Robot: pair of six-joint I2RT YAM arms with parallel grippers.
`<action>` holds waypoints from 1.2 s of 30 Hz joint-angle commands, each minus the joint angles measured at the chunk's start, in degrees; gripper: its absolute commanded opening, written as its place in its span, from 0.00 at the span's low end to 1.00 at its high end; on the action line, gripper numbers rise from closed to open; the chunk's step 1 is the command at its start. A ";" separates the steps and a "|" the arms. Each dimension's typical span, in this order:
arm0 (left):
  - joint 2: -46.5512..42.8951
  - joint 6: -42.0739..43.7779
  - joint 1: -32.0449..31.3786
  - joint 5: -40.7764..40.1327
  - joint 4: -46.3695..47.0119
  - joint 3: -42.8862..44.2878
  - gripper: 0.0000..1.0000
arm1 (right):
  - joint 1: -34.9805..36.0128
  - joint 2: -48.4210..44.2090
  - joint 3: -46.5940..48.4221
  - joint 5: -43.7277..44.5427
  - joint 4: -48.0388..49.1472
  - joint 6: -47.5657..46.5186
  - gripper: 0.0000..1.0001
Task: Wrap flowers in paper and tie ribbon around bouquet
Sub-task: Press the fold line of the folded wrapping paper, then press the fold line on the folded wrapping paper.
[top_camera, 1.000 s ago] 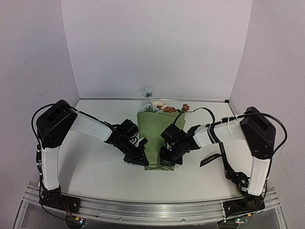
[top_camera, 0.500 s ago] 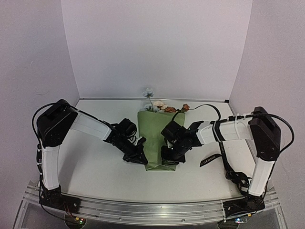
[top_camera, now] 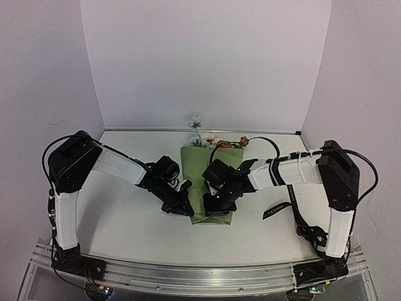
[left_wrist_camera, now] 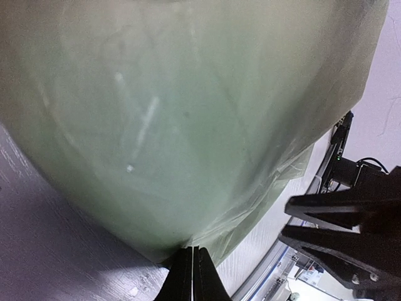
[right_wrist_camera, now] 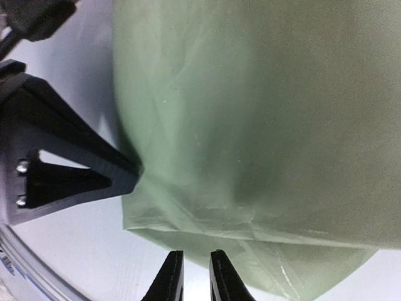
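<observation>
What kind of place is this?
Probably a robot test booth: plain white walls box in a white table, and the left arm and right arm are bolted to a metal rail at its near edge.

readable text: none in any view | ribbon (top_camera: 277, 210): pale lettering printed along its black band, seen from the top camera where it lies on the table (top_camera: 125, 232) toward the right side, too small and blurred to make out a single letter | wrist views: nothing legible

Flat olive-green bouquet (top_camera: 196, 170), blooms (top_camera: 210, 139) at far end
</observation>
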 commanded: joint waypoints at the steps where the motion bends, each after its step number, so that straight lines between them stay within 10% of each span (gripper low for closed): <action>1: -0.86 0.09 -0.26 -0.97 -1.00 -1.26 0.05 | 0.10 3.18 1.68 5.44 0.78 -2.47 0.17; 36: 6.55 -7.11 6.99 6.82 5.13 6.71 0.16 | 0.95 11.92 9.17 10.36 -19.52 3.55 0.12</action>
